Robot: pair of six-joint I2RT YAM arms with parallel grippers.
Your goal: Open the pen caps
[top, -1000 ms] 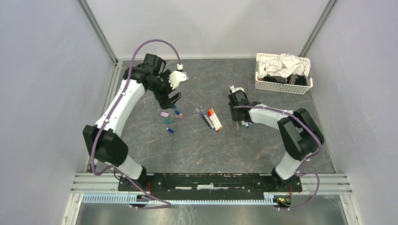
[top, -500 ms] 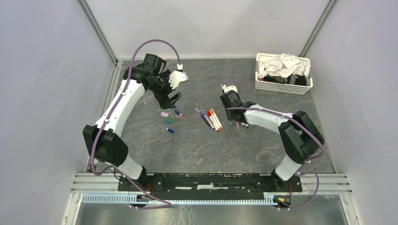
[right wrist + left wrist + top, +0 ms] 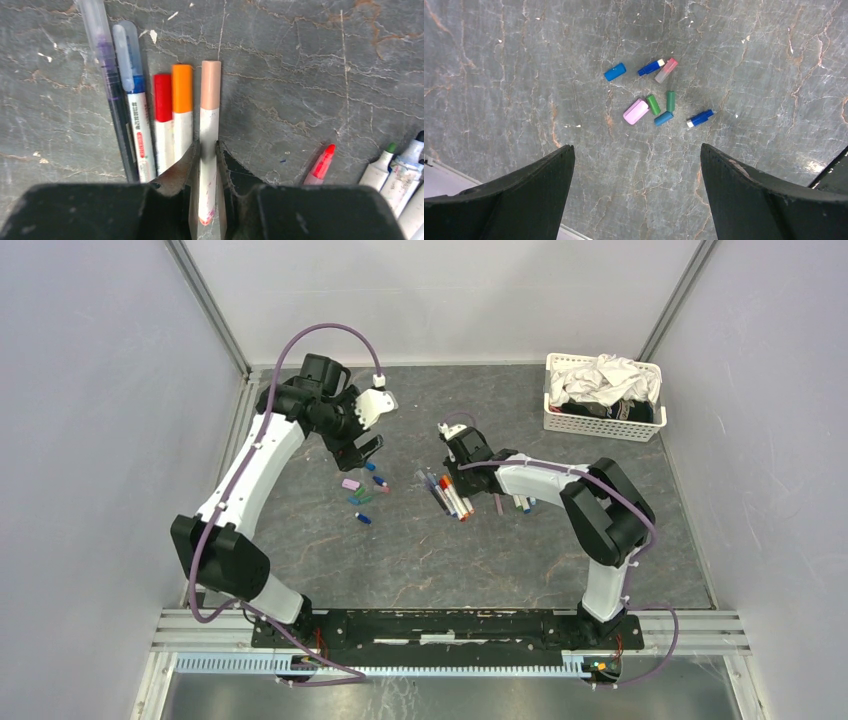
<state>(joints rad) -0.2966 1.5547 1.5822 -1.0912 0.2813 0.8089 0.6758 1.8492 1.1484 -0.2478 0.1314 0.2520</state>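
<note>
While the right gripper (image 3: 208,148) clamps the peach-capped pen (image 3: 210,95) by its white barrel, cap pointing away from the wrist, long axis parallel to four capped pens (image 3: 163,110) alongside, left gripper (image 3: 636,150) spread wide over eight loose caps (image 3: 653,104) on the table (image 3: 499,75)

Lower barrel of peach-capped pen (image 3: 210,125) visible between right fingers (image 3: 181,167); purple pen (image 3: 103,47), uncapped pens (image 3: 406,165) cut off at edges.
</note>
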